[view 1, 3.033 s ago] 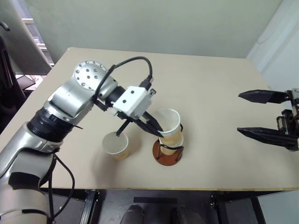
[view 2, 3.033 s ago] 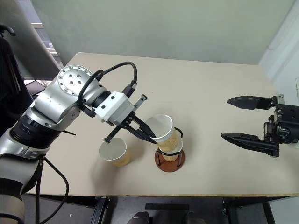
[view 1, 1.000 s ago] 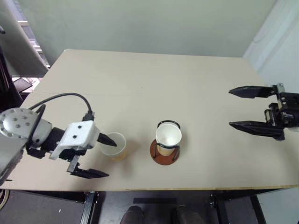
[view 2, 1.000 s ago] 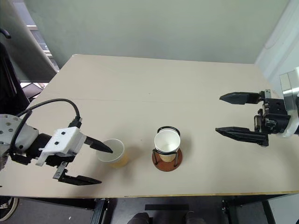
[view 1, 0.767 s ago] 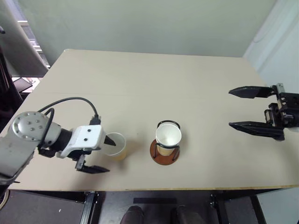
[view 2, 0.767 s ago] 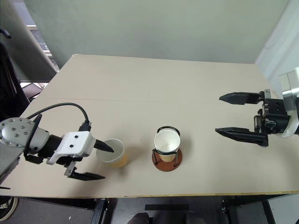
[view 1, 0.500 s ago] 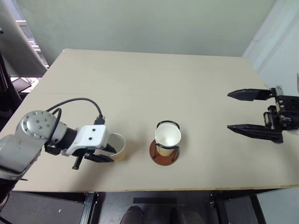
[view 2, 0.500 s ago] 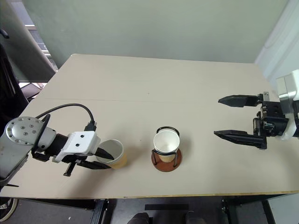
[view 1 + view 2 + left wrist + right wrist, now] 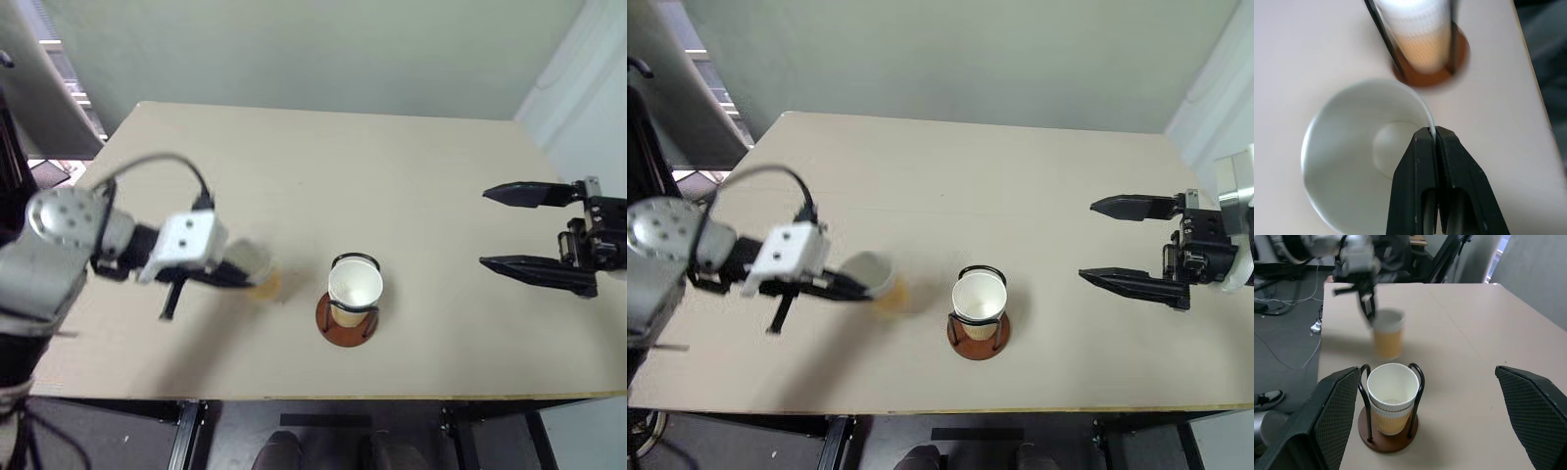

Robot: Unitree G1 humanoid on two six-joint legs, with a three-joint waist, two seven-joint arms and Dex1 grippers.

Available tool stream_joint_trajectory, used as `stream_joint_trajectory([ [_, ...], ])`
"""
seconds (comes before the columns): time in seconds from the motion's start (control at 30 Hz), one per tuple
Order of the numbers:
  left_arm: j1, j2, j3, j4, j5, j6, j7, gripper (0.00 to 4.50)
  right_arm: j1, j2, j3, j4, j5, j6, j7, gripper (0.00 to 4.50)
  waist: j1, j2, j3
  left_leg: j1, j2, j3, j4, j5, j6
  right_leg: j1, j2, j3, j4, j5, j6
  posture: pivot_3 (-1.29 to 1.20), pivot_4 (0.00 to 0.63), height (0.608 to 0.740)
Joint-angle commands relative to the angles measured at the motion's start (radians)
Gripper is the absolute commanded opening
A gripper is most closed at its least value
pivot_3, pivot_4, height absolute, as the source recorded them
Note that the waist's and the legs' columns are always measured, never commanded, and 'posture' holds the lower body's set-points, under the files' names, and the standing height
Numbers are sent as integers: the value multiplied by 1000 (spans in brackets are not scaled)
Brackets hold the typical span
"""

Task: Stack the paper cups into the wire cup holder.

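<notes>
left gripper (image 9: pixel 1434 134) fingers pinched on paper cup (image 9: pixel 1359 156) rim; right gripper (image 9: pixel 1097 240) fingers apart

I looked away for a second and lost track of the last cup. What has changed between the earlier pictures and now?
The left gripper, open around the loose paper cup a second ago, has shut on its rim and lifted it off the table, carrying it toward the wire cup holder. Three seconds ago it was seating a cup there. The nested cups in the holder and the open right gripper stayed as they were.

Beige table (image 9: pixel 392 186), pale wall (image 9: pixel 323 49), cables on grey floor (image 9: pixel 1283 347)
</notes>
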Motion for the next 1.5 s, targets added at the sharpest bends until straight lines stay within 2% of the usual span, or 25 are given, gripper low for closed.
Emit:
stream_joint_trajectory([
  [0.03,-186,-88,-2,14,-75,22,-23,53,-23,-10,-10,1,-8,-20,2,4500,1,0,0,-1,0,1,0,0,0,0,0,0,0,0,0,0,150,740],
  [0.27,-326,-215,-61,3,-174,18,-126,53,-22,-20,-25,1,-13,-18,6,4500,-2,0,0,-2,0,5,1,0,0,0,0,0,-3,1,2,0,150,740],
  [0.5,-354,-256,-213,41,-127,-97,-131,53,3,-25,-57,-23,-5,-8,-7,4500,-1,0,0,-2,1,4,4,0,0,2,1,1,-4,4,7,0,150,740],
  [0.6,-362,-290,-230,55,-102,-115,-131,53,21,-26,-78,-39,2,1,-15,4500,3,0,0,-3,1,2,7,0,0,3,1,1,-5,5,8,0,150,740],
  [0.83,-354,-280,-301,74,-30,-196,-131,53,61,-26,-120,-69,13,18,-27,4500,4,0,0,-3,0,2,9,0,1,4,2,1,-5,5,9,0,150,740],
  [1.1,-347,-247,-340,75,-41,-227,-131,53,95,-36,-143,-80,22,23,-22,4500,6,0,0,-3,0,1,9,-1,1,4,2,1,-5,5,9,0,150,740],
  [1.4,-335,-288,-371,72,15,-250,-131,53,98,-38,-151,-84,32,27,-28,4500,6,0,0,-3,0,1,9,-1,1,5,2,1,-5,5,10,0,150,740],
  [1.5,-340,-292,-376,78,20,-249,-131,980,98,-38,-151,-82,31,27,-28,4500,6,0,0,-3,0,2,9,-1,2,5,2,1,-5,5,10,0,150,740],
])
